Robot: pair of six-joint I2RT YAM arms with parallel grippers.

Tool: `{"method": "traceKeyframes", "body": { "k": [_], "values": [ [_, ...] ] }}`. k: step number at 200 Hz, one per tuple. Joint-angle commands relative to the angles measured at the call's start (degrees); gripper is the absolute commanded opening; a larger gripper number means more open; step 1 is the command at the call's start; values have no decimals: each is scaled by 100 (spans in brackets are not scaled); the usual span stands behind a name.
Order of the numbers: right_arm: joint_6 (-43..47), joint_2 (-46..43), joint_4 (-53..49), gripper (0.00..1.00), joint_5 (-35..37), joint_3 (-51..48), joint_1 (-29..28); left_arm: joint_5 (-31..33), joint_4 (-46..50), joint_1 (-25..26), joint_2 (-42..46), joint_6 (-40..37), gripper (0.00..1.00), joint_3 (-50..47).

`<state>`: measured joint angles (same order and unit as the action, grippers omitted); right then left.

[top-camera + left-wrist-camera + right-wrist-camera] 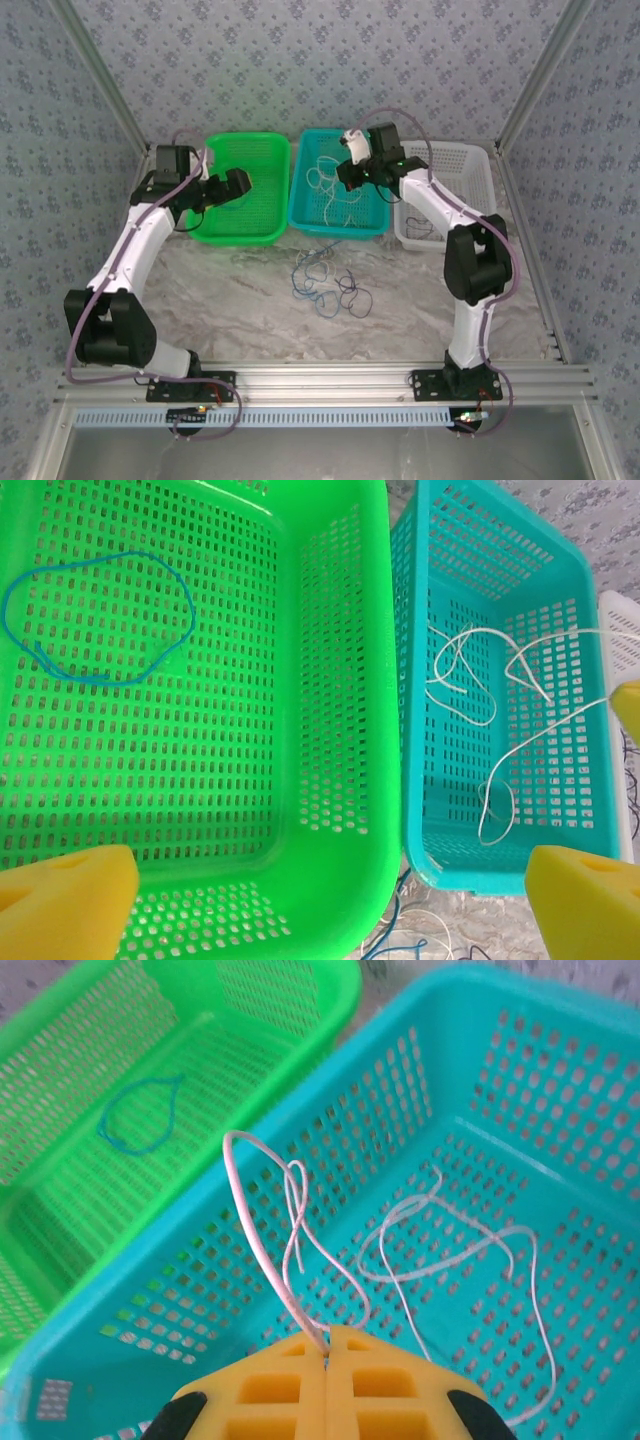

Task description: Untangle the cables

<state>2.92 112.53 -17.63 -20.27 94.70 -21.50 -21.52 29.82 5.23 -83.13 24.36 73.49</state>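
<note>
The heaped cables (322, 287) are too thin to tell apart.

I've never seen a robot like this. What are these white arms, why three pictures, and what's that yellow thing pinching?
These are two robot arms on a table. One camera looks down from above; each wrist carries another, showing its yellow fingers. On the table stand a green basket, a teal basket, a white basket and a tangle of thin cables. The right gripper pinches a white cable over the teal basket. The left gripper hangs open over the green basket, where a blue cable lies.
</note>
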Motion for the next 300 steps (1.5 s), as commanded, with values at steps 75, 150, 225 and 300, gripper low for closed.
{"method": "traceKeyframes", "body": {
  "k": [75,150,225,300],
  "values": [
    [-379,-411,-762,69,524,-82,94,309,98,499,424,-150,99,-202],
    [-1102,-2676,-1293,66,1076,-2555,-590,835,-363,1338,693,15,100,-904],
    [-2078,-3101,-397,63,1181,-4349,-1190,1317,-1139,1840,750,490,99,-1373],
    [-1920,-2237,-284,55,1208,-4232,-1357,1541,-1242,1963,992,455,99,-1390]
  ]
}}
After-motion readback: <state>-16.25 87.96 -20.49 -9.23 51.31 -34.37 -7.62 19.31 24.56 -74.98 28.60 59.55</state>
